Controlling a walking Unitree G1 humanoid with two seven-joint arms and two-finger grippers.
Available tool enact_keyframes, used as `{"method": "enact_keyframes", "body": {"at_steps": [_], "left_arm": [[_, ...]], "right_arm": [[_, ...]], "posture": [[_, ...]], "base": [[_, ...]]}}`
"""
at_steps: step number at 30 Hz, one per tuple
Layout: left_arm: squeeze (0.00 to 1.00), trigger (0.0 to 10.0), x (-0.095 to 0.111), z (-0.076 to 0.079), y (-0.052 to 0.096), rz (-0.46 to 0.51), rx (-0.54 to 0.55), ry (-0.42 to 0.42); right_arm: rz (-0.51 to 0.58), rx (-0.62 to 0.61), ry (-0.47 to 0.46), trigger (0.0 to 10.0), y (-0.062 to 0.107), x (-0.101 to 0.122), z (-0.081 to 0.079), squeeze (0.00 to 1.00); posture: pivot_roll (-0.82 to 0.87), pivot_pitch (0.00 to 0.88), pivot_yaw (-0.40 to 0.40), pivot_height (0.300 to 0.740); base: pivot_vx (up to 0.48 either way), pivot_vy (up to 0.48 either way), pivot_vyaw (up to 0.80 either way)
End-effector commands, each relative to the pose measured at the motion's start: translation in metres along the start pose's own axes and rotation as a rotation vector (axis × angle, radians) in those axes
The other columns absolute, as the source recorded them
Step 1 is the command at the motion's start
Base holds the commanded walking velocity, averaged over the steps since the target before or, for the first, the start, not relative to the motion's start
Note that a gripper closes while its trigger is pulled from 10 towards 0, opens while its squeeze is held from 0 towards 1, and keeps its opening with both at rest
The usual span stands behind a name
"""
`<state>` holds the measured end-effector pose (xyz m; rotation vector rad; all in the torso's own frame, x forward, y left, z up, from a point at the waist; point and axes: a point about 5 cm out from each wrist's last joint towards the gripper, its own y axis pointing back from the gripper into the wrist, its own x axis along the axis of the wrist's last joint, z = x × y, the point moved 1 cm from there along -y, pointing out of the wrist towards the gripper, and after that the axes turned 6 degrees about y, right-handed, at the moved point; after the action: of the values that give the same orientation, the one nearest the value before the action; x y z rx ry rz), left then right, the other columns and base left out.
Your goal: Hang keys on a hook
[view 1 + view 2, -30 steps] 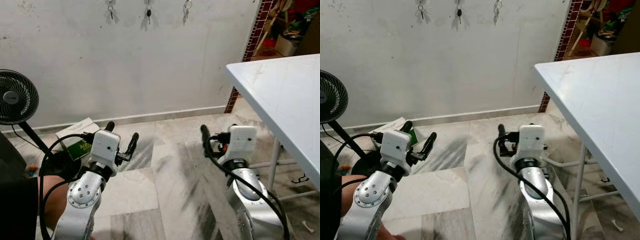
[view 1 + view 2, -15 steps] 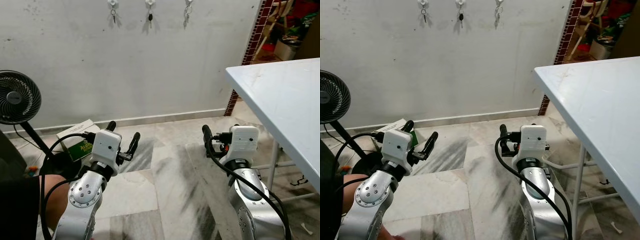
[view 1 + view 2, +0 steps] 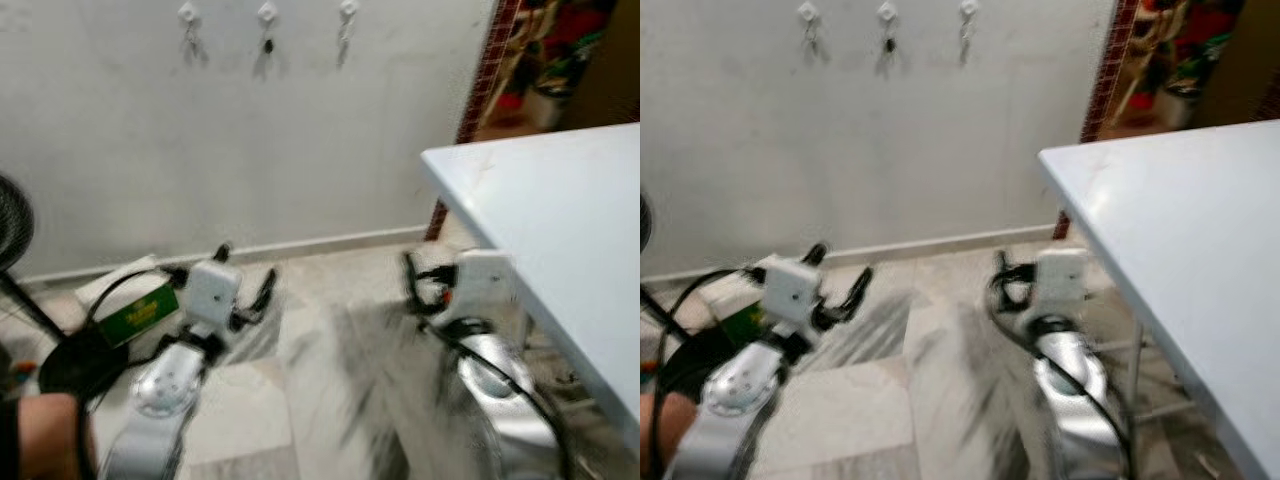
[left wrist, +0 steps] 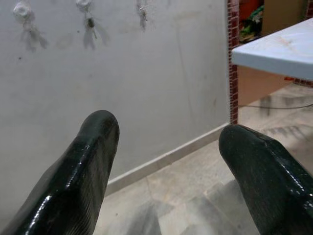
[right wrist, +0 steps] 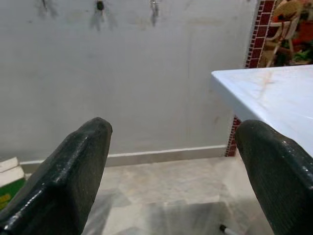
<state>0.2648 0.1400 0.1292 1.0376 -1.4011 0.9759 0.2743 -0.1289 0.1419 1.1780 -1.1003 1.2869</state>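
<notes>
Both sets of jaws are seen spread apart and hold nothing. The left gripper (image 3: pixel 243 275) is raised low before the robot, its fingers (image 4: pixel 90 161) pointed toward the white wall (image 3: pixel 300 140). The right gripper (image 5: pixel 176 171) is held at a similar height, beside the near edge of the white table (image 3: pixel 560 230), with its fingers (image 5: pixel 73 171) directed at the same wall.

High on the wall, three small white hooks (image 3: pixel 267 13) are mounted in a row. A set of keys (image 3: pixel 267 45) is seen dangling from the middle hook, and something also hangs from each of the other two, though blur hides what these are.

The head views are smeared by motion. On the marble floor (image 3: pixel 310 400) near the wall's skirting, a green and white box (image 3: pixel 130 305) is lying, just beside the left arm. A dark fan (image 3: pixel 10 225) is cut off by the frame's edge on the robot's left.
</notes>
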Motion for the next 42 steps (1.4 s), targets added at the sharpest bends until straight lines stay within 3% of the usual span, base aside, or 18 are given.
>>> {"method": "enact_keyframes", "body": {"at_steps": [1, 15, 42], "left_arm": [[0.0, 10.0, 0.0024, 0.0055, -0.0013, 0.011, -0.018, 0.005], [0.0, 10.0, 0.0001, 0.0034, -0.002, 0.002, 0.01, 0.026], [0.0, 10.0, -0.0029, 0.0025, -0.0038, -0.018, 0.018, 0.091]], "right_arm": [[-0.001, -0.025, 0.011, 10.0, 0.0003, -0.0001, 0.0073, 0.0], [-0.006, -0.025, 0.004, 10.0, -0.0015, -0.0003, 0.0067, 0.0], [-0.018, -0.021, 0.006, 10.0, -0.0045, -0.0013, 0.0081, 0.0]], "posture": [[0.02, 0.006, 0.057, 0.74], [0.02, 0.007, 0.056, 0.74], [0.02, 0.0, 0.051, 0.74]], "base": [[0.0, 0.0, 0.0], [0.0, 0.0, 0.0], [0.0, 0.0, -0.8]]}}
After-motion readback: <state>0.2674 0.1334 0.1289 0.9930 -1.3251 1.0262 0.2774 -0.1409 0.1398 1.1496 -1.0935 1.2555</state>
